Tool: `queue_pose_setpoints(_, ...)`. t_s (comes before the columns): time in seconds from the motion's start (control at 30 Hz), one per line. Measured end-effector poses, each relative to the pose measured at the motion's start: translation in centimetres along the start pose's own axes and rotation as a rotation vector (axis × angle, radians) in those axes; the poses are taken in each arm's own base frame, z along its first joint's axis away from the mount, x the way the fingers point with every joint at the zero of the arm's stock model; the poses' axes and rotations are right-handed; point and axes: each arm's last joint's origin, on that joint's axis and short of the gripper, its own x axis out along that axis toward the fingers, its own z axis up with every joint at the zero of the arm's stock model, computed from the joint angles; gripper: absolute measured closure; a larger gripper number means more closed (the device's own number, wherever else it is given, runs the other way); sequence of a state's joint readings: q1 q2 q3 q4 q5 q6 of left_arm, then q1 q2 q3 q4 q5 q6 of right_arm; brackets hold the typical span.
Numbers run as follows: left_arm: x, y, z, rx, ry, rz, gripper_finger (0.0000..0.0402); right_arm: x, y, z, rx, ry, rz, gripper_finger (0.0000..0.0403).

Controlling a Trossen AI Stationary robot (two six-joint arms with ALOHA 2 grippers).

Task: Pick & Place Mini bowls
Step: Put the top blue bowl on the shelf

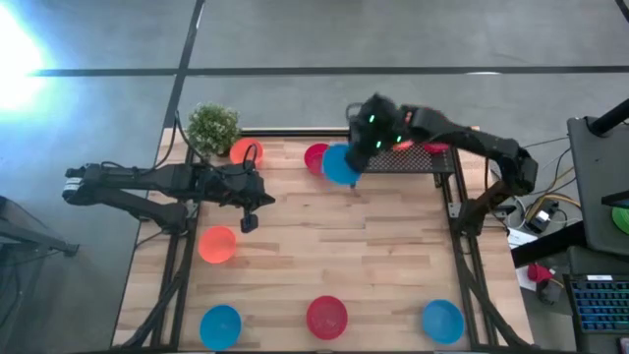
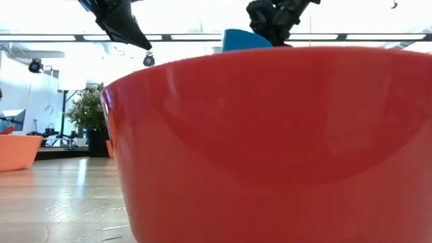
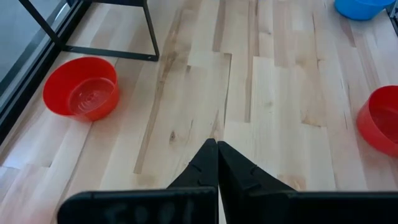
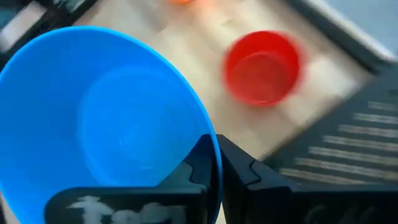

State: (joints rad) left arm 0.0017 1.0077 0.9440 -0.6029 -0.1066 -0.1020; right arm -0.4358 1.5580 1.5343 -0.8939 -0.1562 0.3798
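My right gripper point(image 1: 359, 157) is over the far middle of the table, shut on a blue mini bowl point(image 1: 341, 164), which also shows in the right wrist view point(image 4: 106, 118) and the low view point(image 2: 244, 39). A red bowl point(image 1: 316, 157) sits on the table just beside it. An orange bowl point(image 1: 246, 150) stands near the plant and another orange one point(image 1: 217, 244) at the left. Blue point(image 1: 220, 325), red point(image 1: 326, 317) and blue point(image 1: 442, 321) bowls line the near edge. My left gripper point(image 1: 249, 221) is shut above the left half of the table, touching nothing. My right gripper pinches the blue bowl's rim point(image 4: 213, 163), one finger point(image 4: 198, 163) inside the bowl and the other outside. The bowl is lifted clear of the table and tilted, its hollow facing the wrist camera.
A small green potted plant point(image 1: 213, 128) stands at the far left corner. A black grid shelf point(image 1: 413, 157) with something red on it point(image 1: 433, 147) lies at the far right. The red near-edge bowl point(image 2: 270, 148) fills the low view. Bare wood shows in the table's middle.
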Motion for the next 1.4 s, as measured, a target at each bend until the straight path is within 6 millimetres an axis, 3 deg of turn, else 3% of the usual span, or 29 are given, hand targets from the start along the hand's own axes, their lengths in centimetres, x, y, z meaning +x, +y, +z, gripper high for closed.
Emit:
queue_pose_setpoints(0.2, 0.0, 0.0, 0.0, 0.000, 0.000, 0.000, 0.0402, -2.6, -4.3, 1.9, 0.143, -0.013, -0.097, 0.0395)
queue_pose_setpoints(0.4, 0.0, 0.0, 0.0, -0.001, 0.000, 0.000, 0.0402, -3.2, -7.2, 2.8, 0.204, 0.046, -0.171, 0.0395)
queue_pose_setpoints(0.63, 0.0, 0.0, 0.0, -0.001, -0.001, 0.000, 0.0402, -1.4, -9.5, 4.5, 0.151, 0.108, -0.230, 0.0394)
queue_pose_setpoints(0.97, 0.0, 0.0, 0.0, -0.003, -0.004, 0.000, 0.0402, -0.1, -11.7, 6.9, -0.078, 0.244, -0.237, 0.0394)
queue_pose_setpoints(1.17, 0.0, 0.0, 0.0, -0.006, -0.004, 0.000, 0.0402, 1.8, -12.5, 7.8, -0.268, 0.334, -0.217, 0.0394)
queue_pose_setpoints(1.4, 0.0, 0.0, 0.0, -0.017, -0.004, -0.001, 0.0402, 3.9, -13.3, 8.7, -0.337, 0.370, -0.214, 0.0394)
